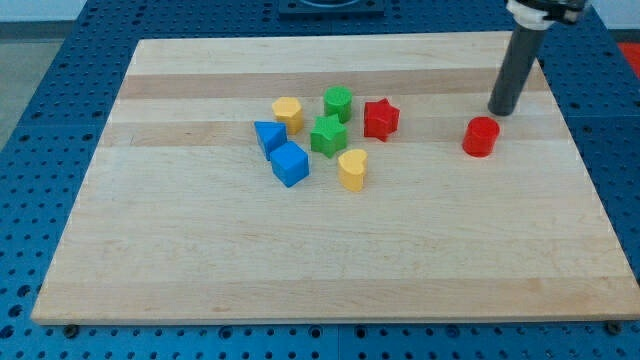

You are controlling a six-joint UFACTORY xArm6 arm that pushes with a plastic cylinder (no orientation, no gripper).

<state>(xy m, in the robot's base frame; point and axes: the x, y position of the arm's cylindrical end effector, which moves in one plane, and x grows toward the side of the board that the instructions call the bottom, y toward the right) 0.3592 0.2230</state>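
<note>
My tip (pixel 500 112) rests on the wooden board (pixel 200 260) at the view's upper right. Nearest to it is a red cylinder (pixel 481 137), just below and left of the tip, a small gap apart. Further left lies a cluster: a red star (pixel 380 119), a green cylinder (pixel 338 103), a green star (pixel 328 136), a yellow hexagon (pixel 288 112), a yellow heart (pixel 352 170), a blue triangle (pixel 269 136) and a blue cube (pixel 290 164).
The board sits on a blue perforated table (pixel 60 120). The board's right edge runs close to the tip's right. The rod's mount (pixel 545 10) shows at the view's top right.
</note>
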